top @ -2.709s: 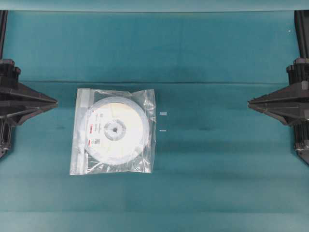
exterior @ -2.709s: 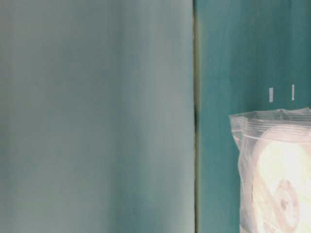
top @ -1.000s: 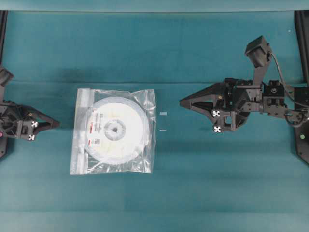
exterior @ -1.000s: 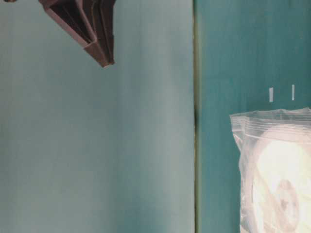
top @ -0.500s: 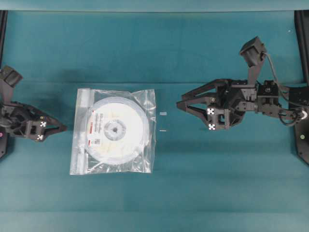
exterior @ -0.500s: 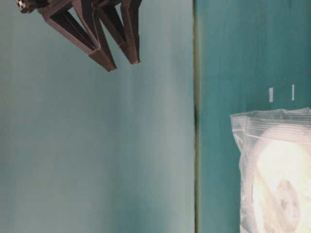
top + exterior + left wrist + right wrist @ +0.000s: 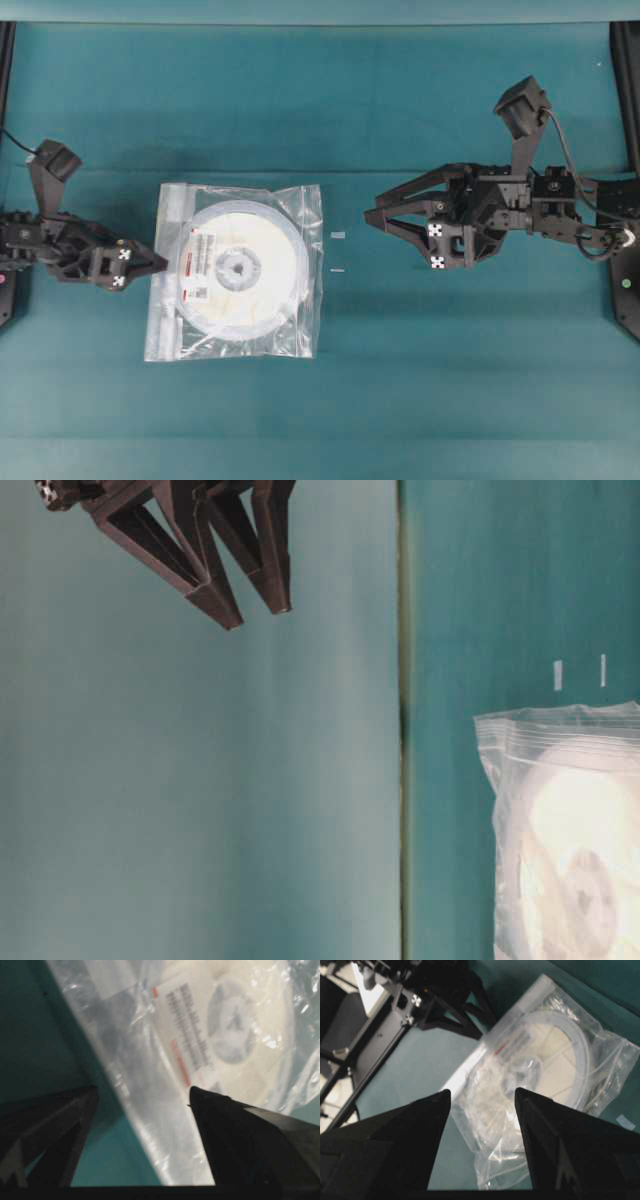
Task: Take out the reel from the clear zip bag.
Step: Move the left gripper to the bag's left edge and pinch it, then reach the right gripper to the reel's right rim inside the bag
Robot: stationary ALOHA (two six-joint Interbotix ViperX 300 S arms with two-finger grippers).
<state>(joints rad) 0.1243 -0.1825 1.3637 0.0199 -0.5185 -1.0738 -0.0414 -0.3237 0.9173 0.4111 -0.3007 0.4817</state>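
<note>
On the left half of the overhead view, the clear zip bag (image 7: 235,271) is seen lying flat on the teal table (image 7: 450,380), and the reel (image 7: 240,270) is shut inside it with its red-and-white label turned up. The whitish zip strip (image 7: 170,262) is laid along the bag's left edge, running from the top of the picture down, so the mouth of the bag is pointed to the left side of the frame. The left gripper (image 7: 155,268) is found just beside that zip edge, and its two fingers are spread wide with nothing held between them. In the left wrist view, the bag's edge is seen between the two dark fingers (image 7: 225,1125), but it cannot be told if it is touched. The right gripper (image 7: 372,215) is placed well apart from the bag, to the right of the frame, past two small white marks (image 7: 338,236) on the table. Its fingers are also spread wide and nothing is held. The far side of the bag, the shut side, is faced by this gripper. The left gripper is much nearer, and the opening is on its side, so the zip edge is most likely to be grabbed by it first. The reel would then need to be slid out toward the left.
</note>
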